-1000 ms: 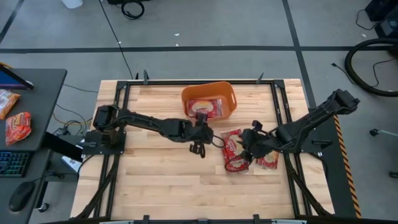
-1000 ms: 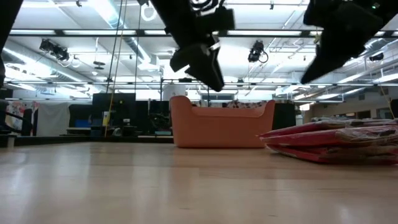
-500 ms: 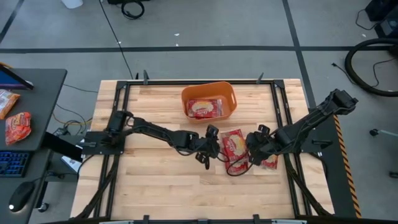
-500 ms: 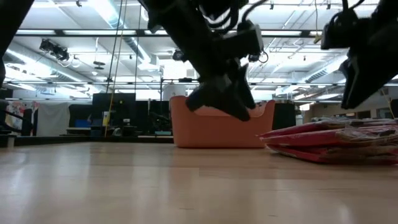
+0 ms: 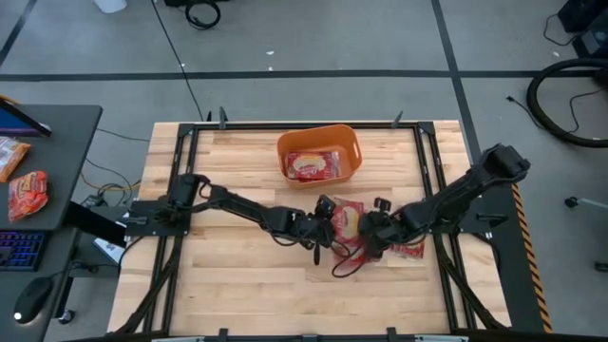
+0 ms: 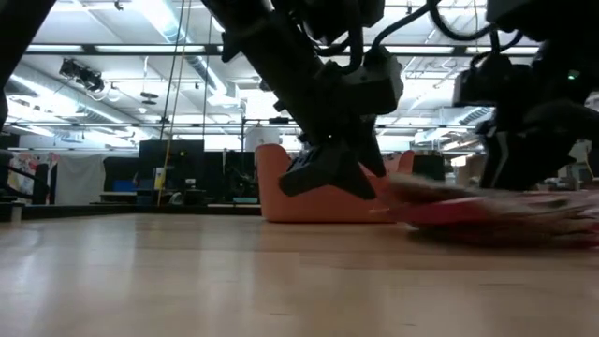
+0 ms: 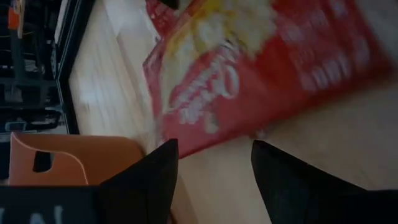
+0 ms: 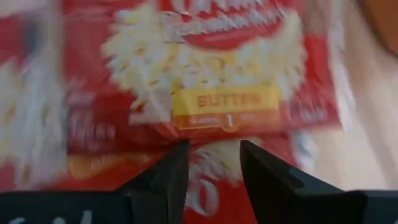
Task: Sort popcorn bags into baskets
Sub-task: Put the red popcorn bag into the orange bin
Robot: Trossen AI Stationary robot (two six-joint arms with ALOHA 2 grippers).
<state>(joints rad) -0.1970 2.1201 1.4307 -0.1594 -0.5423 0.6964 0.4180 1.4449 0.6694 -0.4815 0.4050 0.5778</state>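
Note:
The orange basket [image 5: 319, 142] stands at the table's far middle with one red popcorn bag [image 5: 312, 166] lying flat inside. Several more red bags lie overlapping on the table, the top one [image 5: 348, 220] nearest the centre and others [image 5: 410, 250] to its right. My left gripper [image 5: 326, 226] is low at the top bag's left edge, open, with the bag [image 7: 249, 68] just ahead of its fingers. My right gripper [image 5: 370, 233] hangs open over the pile, pointing down at the top bag [image 8: 217, 74]. In the low view the pile [image 6: 505, 211] lies flat on the wood. My left gripper [image 7: 214, 168] has its open fingers at the top bag's left edge, coming level from the table's left; I cannot tell whether they touch it. My right gripper [image 8: 214, 165] stands open above the top bag's printed face [image 8: 214, 127]; whether it touches cannot be told.
A dark cable loop [image 5: 344, 266] hangs from the arms onto the wood near the pile. Bare table lies left and near of the bags. A side desk off the table's left holds a red packet [image 5: 27, 195], a paler packet [image 5: 9, 157] and a keyboard [image 5: 21, 249].
My left gripper has swung from beside the basket toward the table's right and near edge and dropped low to the pile's left edge. My right gripper has dropped lower over the pile. The top bag has shifted a little toward the left.

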